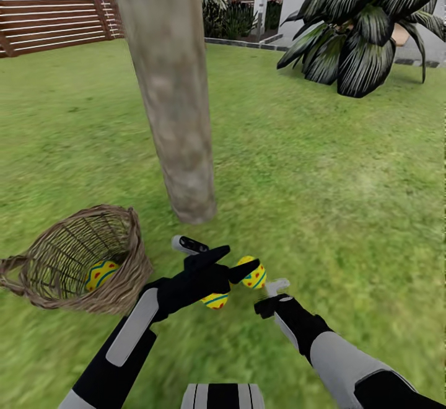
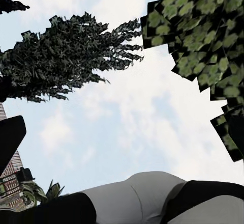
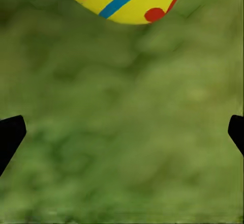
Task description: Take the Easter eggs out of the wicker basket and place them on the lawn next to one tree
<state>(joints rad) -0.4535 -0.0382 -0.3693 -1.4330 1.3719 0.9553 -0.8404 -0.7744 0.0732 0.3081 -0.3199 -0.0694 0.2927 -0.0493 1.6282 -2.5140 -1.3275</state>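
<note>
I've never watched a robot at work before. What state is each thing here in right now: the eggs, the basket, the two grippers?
Wicker basket: upright on the lawn, one egg inside.
Egg in basket: not yet taken out.
Two other eggs: out of the basket, near the tree, beside the left gripper.
Left gripper: open or shut, cannot tell.
Right gripper: open, empty, over grass.
</note>
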